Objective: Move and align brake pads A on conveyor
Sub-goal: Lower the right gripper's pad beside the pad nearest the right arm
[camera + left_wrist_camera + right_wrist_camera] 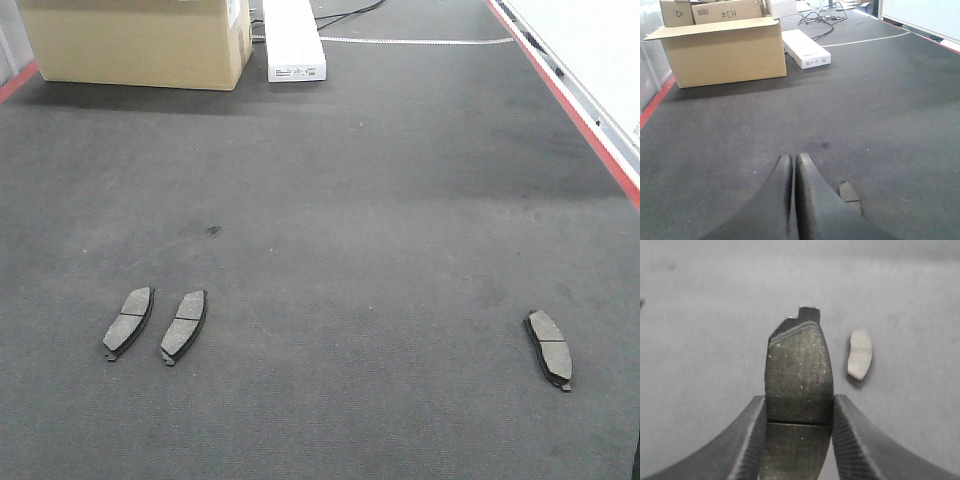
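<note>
Three brake pads lie on the dark grey conveyor [360,200]. Two sit side by side at the near left [129,321] [184,326], and one lies at the near right [549,347]. Neither gripper shows in the front view. In the right wrist view my right gripper [799,399] is shut on another dark brake pad [799,375], held lengthwise above the belt, with a lighter-looking pad [860,354] lying on the belt just to its right. My left gripper [793,157] is shut and holds nothing. A pad [850,192] peeks out beside its right finger.
A cardboard box [140,40] stands at the far left of the belt, with a long white box [293,40] beside it and cables [820,20] behind. Red frame rails [590,130] run along the right edge and the far left corner.
</note>
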### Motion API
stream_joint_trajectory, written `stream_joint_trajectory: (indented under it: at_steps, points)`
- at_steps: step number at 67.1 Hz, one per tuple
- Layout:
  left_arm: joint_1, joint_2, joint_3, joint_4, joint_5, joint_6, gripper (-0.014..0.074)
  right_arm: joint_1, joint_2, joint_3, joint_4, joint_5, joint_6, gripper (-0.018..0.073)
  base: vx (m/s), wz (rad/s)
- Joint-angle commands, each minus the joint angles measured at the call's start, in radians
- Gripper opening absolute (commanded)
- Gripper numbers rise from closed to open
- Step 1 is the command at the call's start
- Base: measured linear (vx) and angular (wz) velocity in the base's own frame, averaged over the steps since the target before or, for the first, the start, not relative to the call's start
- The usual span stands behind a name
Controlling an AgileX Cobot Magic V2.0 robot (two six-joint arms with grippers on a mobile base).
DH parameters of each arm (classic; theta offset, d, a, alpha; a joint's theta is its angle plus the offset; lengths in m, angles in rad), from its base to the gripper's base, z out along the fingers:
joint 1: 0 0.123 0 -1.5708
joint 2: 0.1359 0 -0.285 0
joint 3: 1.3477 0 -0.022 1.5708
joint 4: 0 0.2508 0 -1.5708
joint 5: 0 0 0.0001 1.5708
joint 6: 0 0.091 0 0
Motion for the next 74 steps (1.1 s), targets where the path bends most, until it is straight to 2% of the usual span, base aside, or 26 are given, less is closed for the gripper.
stream_joint_trajectory:
  at_steps: [1,12,25,74]
  points:
    - [-0.001,0.007,-0.022,0.010,-0.069,-0.002,-0.0006,-0.001,0.019,-0.032,0.009,-0.131,0.005,-0.0004,0.00,0.00]
    - [-0.001,0.007,-0.022,0.010,-0.069,-0.002,-0.0006,-0.001,0.102,-0.060,0.005,-0.163,0.068,-0.0004,0.00,0.00]
    - [-0.001,0.007,-0.022,0.010,-0.069,-0.002,-0.0006,-0.001,0.318,-0.186,-0.032,-0.156,0.068,-0.0004,0.00,0.00]
    - [-0.001,0.007,-0.022,0.010,-0.069,-0.002,-0.0006,-0.001,1.230,-0.637,-0.037,0.013,0.030,-0.0004,0.00,0.00]
